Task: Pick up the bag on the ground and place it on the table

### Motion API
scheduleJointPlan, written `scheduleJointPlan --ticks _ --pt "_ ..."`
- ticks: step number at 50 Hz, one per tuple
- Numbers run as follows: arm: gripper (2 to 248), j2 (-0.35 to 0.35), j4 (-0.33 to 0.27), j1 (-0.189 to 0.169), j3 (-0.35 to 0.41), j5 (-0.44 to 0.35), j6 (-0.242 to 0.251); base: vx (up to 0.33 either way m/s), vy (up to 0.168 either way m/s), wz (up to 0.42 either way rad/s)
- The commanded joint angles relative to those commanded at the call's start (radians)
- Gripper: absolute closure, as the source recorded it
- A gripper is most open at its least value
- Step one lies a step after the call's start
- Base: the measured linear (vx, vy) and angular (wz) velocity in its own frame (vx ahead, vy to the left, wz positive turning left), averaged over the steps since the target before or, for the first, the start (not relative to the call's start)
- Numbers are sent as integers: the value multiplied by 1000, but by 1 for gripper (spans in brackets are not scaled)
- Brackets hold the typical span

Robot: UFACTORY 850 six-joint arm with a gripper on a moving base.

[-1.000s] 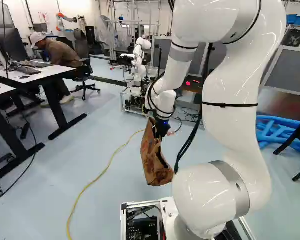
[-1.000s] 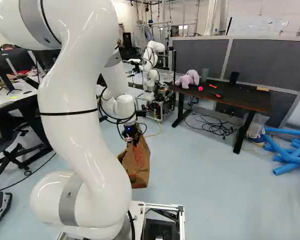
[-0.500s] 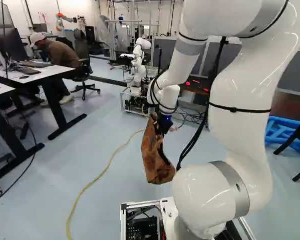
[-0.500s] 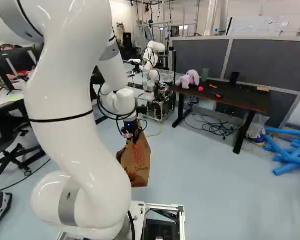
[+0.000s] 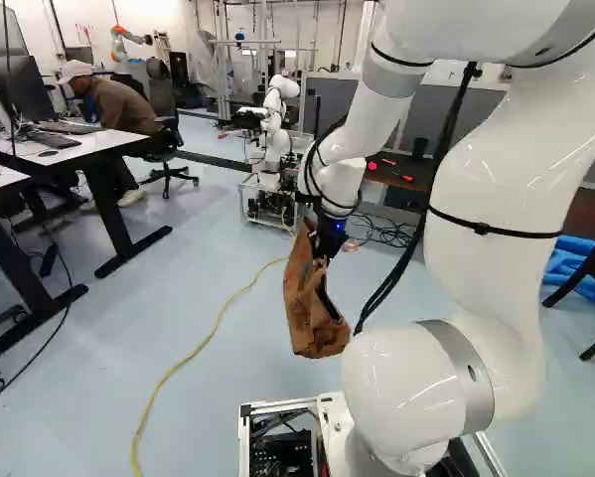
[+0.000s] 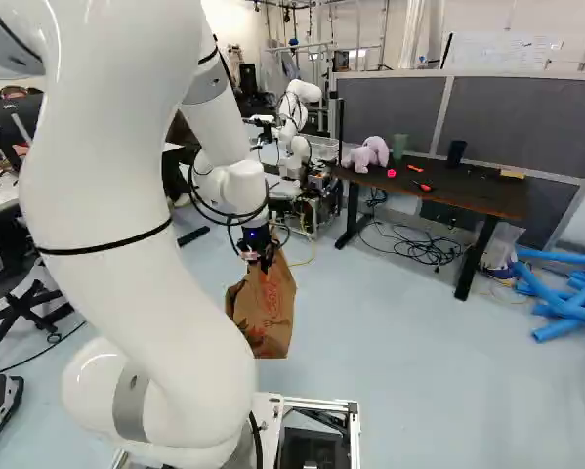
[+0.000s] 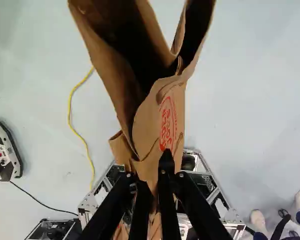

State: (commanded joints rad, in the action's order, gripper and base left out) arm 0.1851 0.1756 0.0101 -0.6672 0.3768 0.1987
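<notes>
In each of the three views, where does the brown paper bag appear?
Left base view: near the middle, the brown paper bag hangs left of the arm's large lower links.
Right base view: left of the middle, right of those links.
Wrist view: between the gripper's fingers and spreading ahead of them.
Shared landmark: the yellow cable on the floor.

Red print (image 7: 167, 124) on bag (image 7: 148, 117), seemingly illegible

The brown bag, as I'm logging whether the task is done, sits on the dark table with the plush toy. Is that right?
No: in the right base view the brown bag hangs from the gripper. The plush toy is indeed on the dark table.
</notes>
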Motion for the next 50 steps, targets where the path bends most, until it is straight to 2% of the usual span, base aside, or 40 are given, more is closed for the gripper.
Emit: scheduleJointPlan --ticks 23,50 --pt "229 -63 -43 -26 -21 21 0 0 0 0" --pt "229 -123 -130 -55 -57 135 0 0 0 0"
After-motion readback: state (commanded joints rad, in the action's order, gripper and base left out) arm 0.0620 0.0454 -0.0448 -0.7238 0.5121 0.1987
